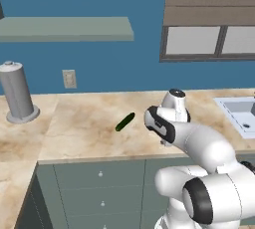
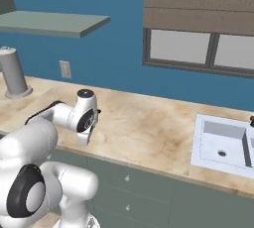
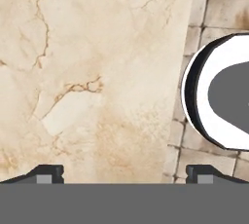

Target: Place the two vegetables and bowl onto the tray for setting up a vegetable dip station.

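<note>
The arm (image 1: pixel 199 146) reaches forward over the marble-patterned table (image 1: pixel 89 128) from its base in front of the cabinets. Its hand hangs above the table's front part and faces straight down. In the hand view the gripper (image 3: pixel 124 174) shows its two dark fingertips (image 3: pixel 46 173) far apart at the bottom corners, so the jaws stand spread wide with nothing between them, and bare marble lies below.

The dark green vegetable (image 1: pixel 125 122) lies flat on the table in the left base view, slanted, to the left of the arm's wrist and apart from it. Nothing touches it.

A grey cylinder-shaped canister (image 1: pixel 17 93) stands upright on the left part of the table near the wall, well apart from the vegetable. A wall socket (image 1: pixel 69 78) sits on the blue wall behind the table, and a grey-green shelf (image 1: pixel 64 28) hangs above it. To the right, a white sink (image 2: pixel 225 145) is set into the table under a window (image 2: pixel 198 48) with a brown blind. Grey-green drawers (image 1: pixel 99 188) run below the table's front edge.
</note>
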